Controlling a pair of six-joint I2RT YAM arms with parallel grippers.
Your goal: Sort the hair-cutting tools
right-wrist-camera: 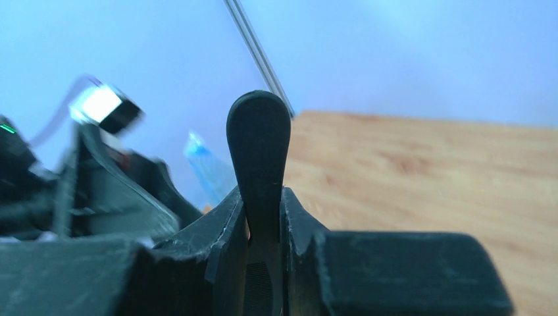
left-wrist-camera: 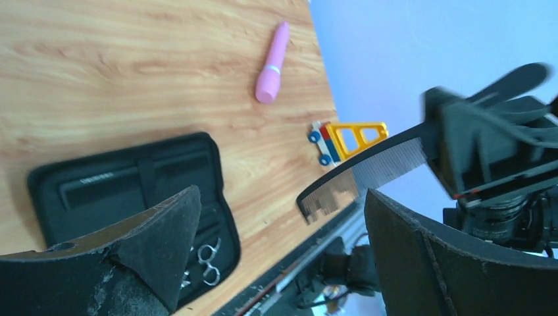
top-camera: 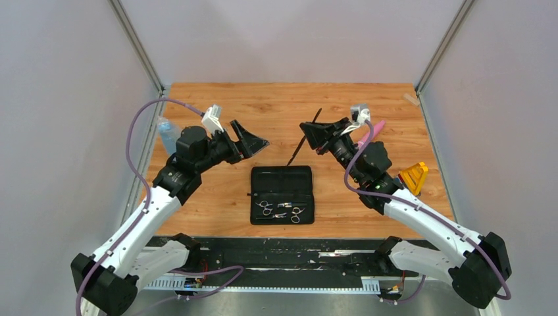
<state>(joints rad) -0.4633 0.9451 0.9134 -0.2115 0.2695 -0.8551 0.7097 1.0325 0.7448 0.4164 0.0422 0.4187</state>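
Note:
A black zip case [top-camera: 281, 172] lies open at the table's middle, with two silver scissors [top-camera: 279, 210] in its near half; they also show in the left wrist view [left-wrist-camera: 207, 257]. My right gripper [top-camera: 310, 133] is shut on a slim black comb [top-camera: 296, 150] and holds it in the air, beyond the case. In the right wrist view the comb [right-wrist-camera: 258, 145] stands pinched between the fingers [right-wrist-camera: 224, 224]. My left gripper [top-camera: 255, 141] is open and empty, facing the comb [left-wrist-camera: 368, 172]. A second comb is not clearly visible.
A pink tapered tool [top-camera: 372, 130] lies behind the right arm and shows in the left wrist view [left-wrist-camera: 272, 64]. A yellow toy [top-camera: 413, 176] sits at the right. A translucent blue bottle [top-camera: 167, 133] stands at the left edge.

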